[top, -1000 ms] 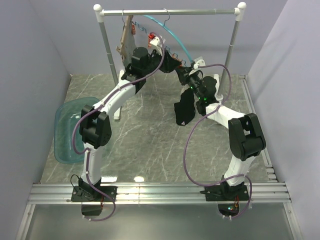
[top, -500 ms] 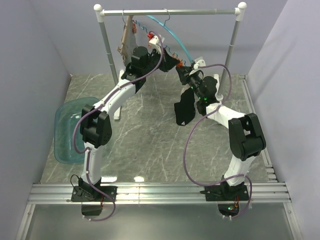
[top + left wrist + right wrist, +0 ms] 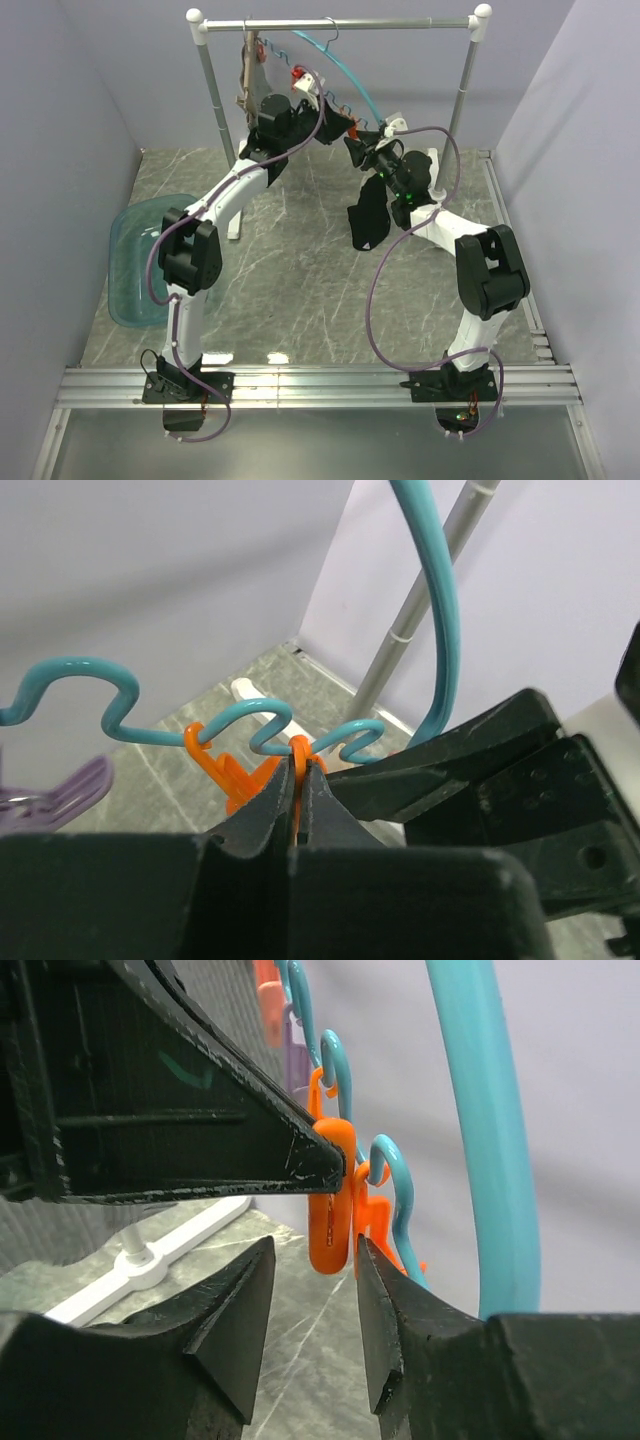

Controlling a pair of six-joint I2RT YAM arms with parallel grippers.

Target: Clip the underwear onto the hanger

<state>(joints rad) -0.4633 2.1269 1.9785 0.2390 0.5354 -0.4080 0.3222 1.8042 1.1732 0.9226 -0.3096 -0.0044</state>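
Observation:
The teal hanger [image 3: 352, 78] hangs by its hook from the rail, with its row of clips near both grippers. My left gripper [image 3: 338, 122] is shut on an orange clip [image 3: 296, 752] of the hanger [image 3: 441, 610]. My right gripper [image 3: 356, 142] is open, and its jaws stand on either side of the same orange clip [image 3: 331, 1215] below the teal hoop [image 3: 488, 1120]. The left gripper's finger [image 3: 190, 1110] crosses above it. The black underwear [image 3: 369, 216] hangs down beside the right arm, which hides its upper end. It shows in neither wrist view.
A metal rail [image 3: 400, 22] on two posts spans the back. A brown wooden hanger with grey cloth [image 3: 252, 80] hangs at its left. A teal tub [image 3: 135, 260] sits at the left. A purple clip [image 3: 60, 790] and the rack's white foot [image 3: 150, 1260] are nearby.
My right gripper has opened wider around the clip that the left gripper holds. The left gripper and the hanger have shifted slightly left. The wooden hanger has swung round.

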